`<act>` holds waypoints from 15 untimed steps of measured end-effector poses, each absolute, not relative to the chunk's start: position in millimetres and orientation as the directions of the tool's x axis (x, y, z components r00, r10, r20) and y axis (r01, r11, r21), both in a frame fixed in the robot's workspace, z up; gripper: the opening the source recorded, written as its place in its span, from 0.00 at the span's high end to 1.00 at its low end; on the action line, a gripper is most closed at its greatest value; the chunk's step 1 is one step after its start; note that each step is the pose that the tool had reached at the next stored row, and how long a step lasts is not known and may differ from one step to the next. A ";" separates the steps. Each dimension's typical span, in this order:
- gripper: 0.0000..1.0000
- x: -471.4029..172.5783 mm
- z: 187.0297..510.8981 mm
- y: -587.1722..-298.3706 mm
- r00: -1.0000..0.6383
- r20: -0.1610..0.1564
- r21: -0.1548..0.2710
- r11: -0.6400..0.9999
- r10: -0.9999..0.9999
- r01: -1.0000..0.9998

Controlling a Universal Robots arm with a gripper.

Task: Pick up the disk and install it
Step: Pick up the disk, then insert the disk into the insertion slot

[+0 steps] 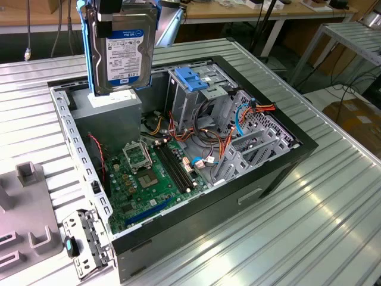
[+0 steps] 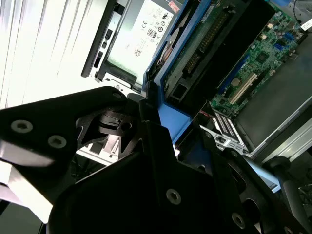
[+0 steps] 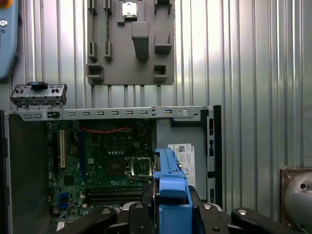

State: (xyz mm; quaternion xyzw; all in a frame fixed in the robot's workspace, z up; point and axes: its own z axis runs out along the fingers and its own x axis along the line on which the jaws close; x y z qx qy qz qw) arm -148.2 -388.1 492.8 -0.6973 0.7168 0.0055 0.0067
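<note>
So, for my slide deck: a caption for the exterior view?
Pincer holds the disk upright above the power-supply box in the open computer case.

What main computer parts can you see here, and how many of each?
disk: 1
computer case: 1
motherboard: 1
power-supply box: 1
Total: 4
</note>
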 end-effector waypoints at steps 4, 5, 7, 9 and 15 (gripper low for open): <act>0.63 -147.7 492.8 -388.1 -0.028 -0.017 -0.002 0.028 -0.999 -1.000; 0.63 -147.5 492.7 -388.1 -0.028 -0.017 -0.002 0.028 -0.999 -1.000; 0.63 -146.9 492.7 -388.1 -0.028 -0.017 -0.002 0.028 -0.999 -1.000; 0.63 -146.3 492.8 -388.1 -0.028 -0.017 -0.002 0.028 -0.999 -1.000; 0.63 -145.4 492.7 -388.1 -0.028 -0.017 -0.002 0.028 -0.999 -1.000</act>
